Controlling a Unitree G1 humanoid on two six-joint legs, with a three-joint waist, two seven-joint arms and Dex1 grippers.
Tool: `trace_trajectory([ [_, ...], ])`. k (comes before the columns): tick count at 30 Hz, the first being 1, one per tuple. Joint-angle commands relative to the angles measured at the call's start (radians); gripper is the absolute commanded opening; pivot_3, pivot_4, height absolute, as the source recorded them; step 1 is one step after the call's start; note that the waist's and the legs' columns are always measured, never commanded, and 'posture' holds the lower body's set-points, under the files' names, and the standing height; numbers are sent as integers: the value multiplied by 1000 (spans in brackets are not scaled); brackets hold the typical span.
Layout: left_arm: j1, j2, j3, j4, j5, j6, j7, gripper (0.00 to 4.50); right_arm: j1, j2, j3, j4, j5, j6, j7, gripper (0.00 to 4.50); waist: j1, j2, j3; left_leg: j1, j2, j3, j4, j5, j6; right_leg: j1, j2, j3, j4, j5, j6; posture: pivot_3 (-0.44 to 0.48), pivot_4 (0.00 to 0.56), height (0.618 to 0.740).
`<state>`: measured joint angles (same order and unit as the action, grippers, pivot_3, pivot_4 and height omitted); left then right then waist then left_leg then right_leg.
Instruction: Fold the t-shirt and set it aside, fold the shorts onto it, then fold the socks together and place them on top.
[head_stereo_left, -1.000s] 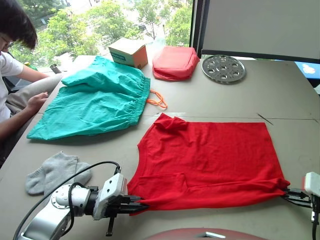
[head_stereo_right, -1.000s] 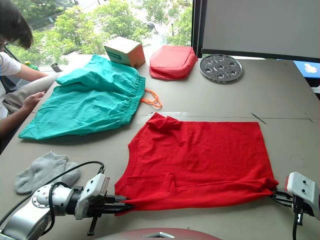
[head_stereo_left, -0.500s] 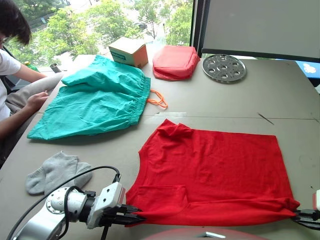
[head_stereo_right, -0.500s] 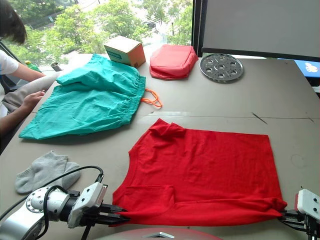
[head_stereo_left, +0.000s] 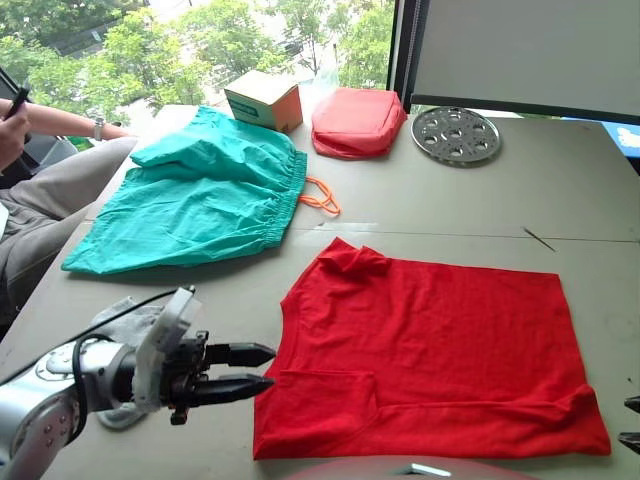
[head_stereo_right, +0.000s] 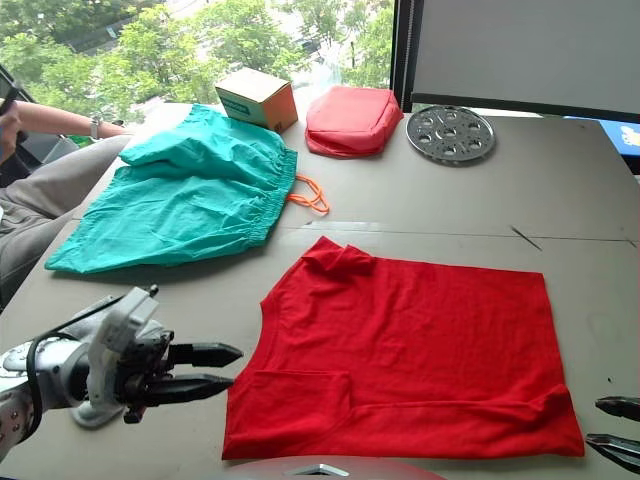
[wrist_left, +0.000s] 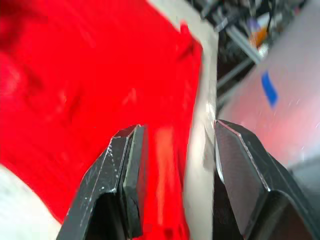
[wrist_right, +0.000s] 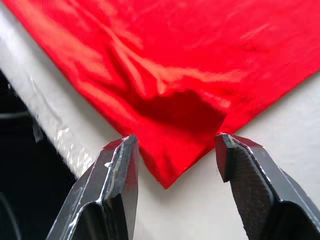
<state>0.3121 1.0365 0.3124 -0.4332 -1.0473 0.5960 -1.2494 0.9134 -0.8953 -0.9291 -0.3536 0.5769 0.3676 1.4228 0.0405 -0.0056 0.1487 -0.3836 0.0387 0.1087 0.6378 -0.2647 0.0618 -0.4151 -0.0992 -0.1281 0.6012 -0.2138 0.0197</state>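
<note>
On the table (head_stereo_left: 450, 200), t-shirt (head_stereo_left: 430, 350) flat near front edge; both end effectors, left (head_stereo_left: 262, 368) and right (head_stereo_right: 612, 422), parted, empty, just off its corners. Shorts (head_stereo_left: 200, 195) behind-left (person's arm (head_stereo_left: 60, 120) beyond); pouch (head_stereo_left: 358, 120), box (head_stereo_left: 262, 100), perforated disc (head_stereo_left: 456, 134) behind.

My workspace: indoor lab or office test room. Evidence: wide grey table (head_stereo_left: 450, 215) with tape seam; large window (head_stereo_left: 200, 40) at 11 o'clock, trees outside; grey panel (head_stereo_left: 520, 50) at 1 o'clock; seated person (head_stereo_left: 40, 190) at 9 o'clock; cardboard box (head_stereo_left: 263, 100), perforated metal disc (head_stereo_left: 456, 134) at 12 o'clock.
</note>
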Motion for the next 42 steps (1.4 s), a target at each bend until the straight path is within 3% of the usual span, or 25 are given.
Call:
trace_trajectory([
  [1,-251,-118,-59,59,-13,56,250,2348,-166,-30,-54,-79,199,152,-136,2589,-4,0,0,1,0,0,0,0,0,1,0,0,0,0,0,0,150,739],
  [4,-478,-212,-193,138,184,63,419,2348,-433,-38,100,-165,191,233,-432,2589,-8,-7,2,2,-1,0,2,0,0,2,0,0,0,0,0,0,150,739],
  [7,-610,-264,-335,196,376,1,449,2348,-656,-10,330,-181,116,347,-673,2589,-9,-12,3,1,-1,0,5,1,0,1,2,-2,0,1,1,0,150,739],
  [10,-698,-303,-438,257,505,-43,437,2348,-794,16,518,-157,1,393,-809,2589,1,-17,4,-1,-3,-1,6,0,1,-1,3,-2,1,5,-5,0,150,739],
  [11,-717,-317,-450,274,521,-45,432,2348,-832,24,557,-146,-18,416,-841,2589,3,-17,4,-5,-5,-2,6,1,-2,-4,3,-2,0,17,-11,0,150,739],
  [15,-751,-333,-494,303,568,-52,366,2348,-940,19,690,-101,-113,476,-920,2589,3,-16,3,-13,-7,-9,11,5,0,-8,4,-5,2,19,-13,0,150,739],
  [22,-787,-394,-486,344,561,-17,315,2348,-1058,77,711,-11,-116,574,-970,2589,0,-16,3,-13,-6,-12,17,3,4,-5,4,-9,3,17,-8,0,150,739],
  [33,-890,-518,-483,459,563,246,411,2348,-1033,104,618,-37,-64,669,-966,2589,-3,-16,3,-12,-8,-18,17,3,5,-1,11,-9,5,20,-3,0,150,739],
  [42,-930,-589,-498,505,574,311,422,2348,-953,74,544,-57,-70,698,-956,2589,-2,-16,3,-13,-10,-22,18,3,5,0,11,-8,5,20,-3,0,150,739],
])
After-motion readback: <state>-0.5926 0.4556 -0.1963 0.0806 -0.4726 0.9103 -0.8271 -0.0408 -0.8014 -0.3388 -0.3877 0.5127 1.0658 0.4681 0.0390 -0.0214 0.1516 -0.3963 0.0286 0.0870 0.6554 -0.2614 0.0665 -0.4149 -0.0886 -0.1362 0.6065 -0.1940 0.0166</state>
